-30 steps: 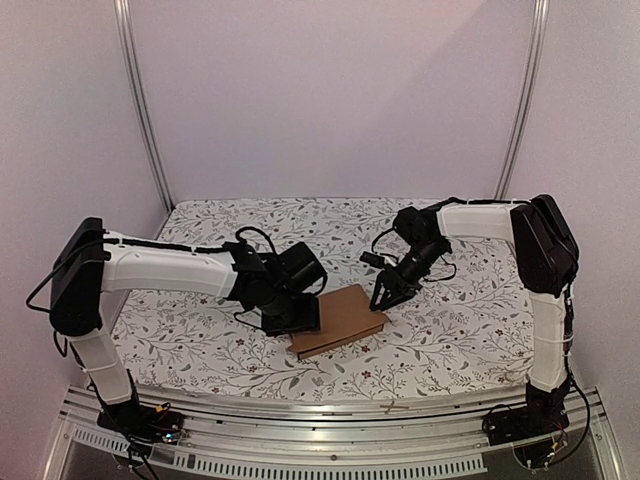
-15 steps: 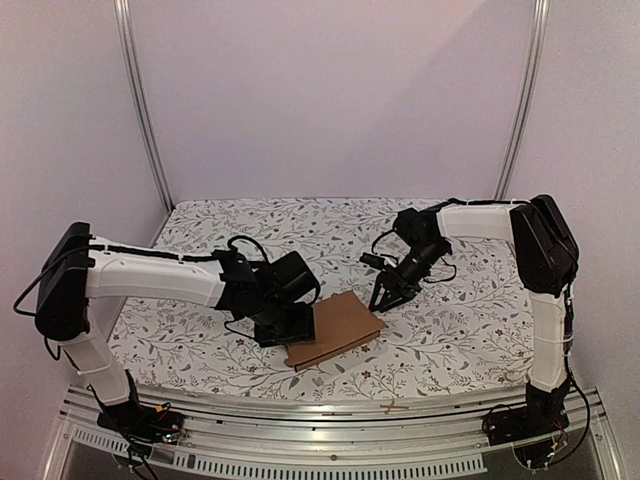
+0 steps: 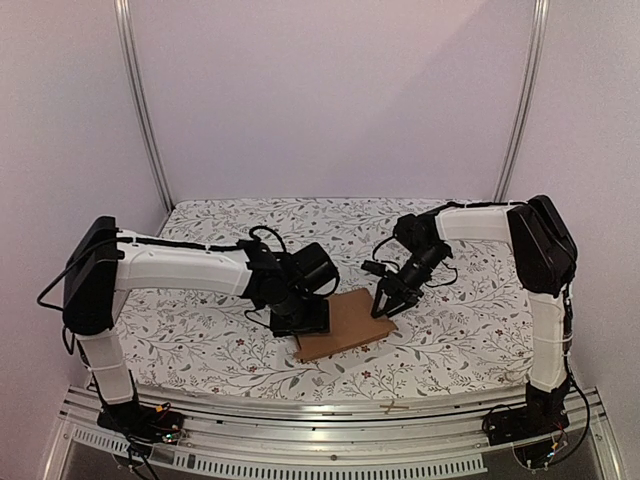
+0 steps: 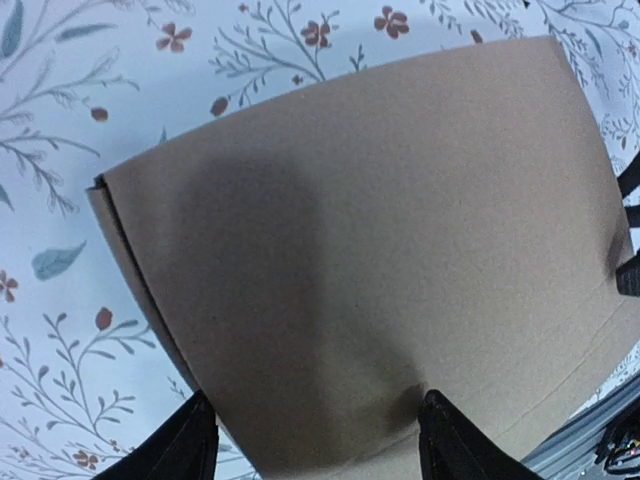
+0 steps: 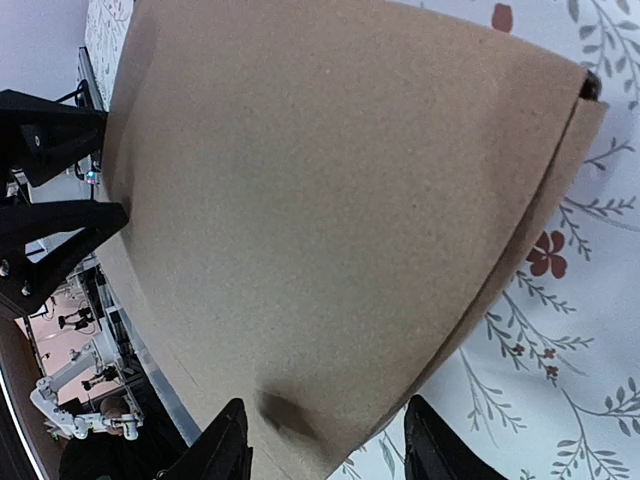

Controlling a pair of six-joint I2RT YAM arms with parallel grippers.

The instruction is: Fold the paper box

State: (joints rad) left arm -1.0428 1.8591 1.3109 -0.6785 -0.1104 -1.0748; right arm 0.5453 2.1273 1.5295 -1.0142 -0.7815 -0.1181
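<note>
Brown paper box [image 3: 343,325] lying on the flowery table [image 3: 470,335], with a claw at each end.

The paper box is thin and sits near the middle of the table. The left claw [image 3: 308,322] is at its left edge. The right claw [image 3: 383,306] is at its right edge. The left claw's black fingers [image 4: 195,445] are spread wide, and the box's top shows between them. The right claw's fingers [image 5: 430,440] are spread wide too. Neither claw pinches the box.
</note>
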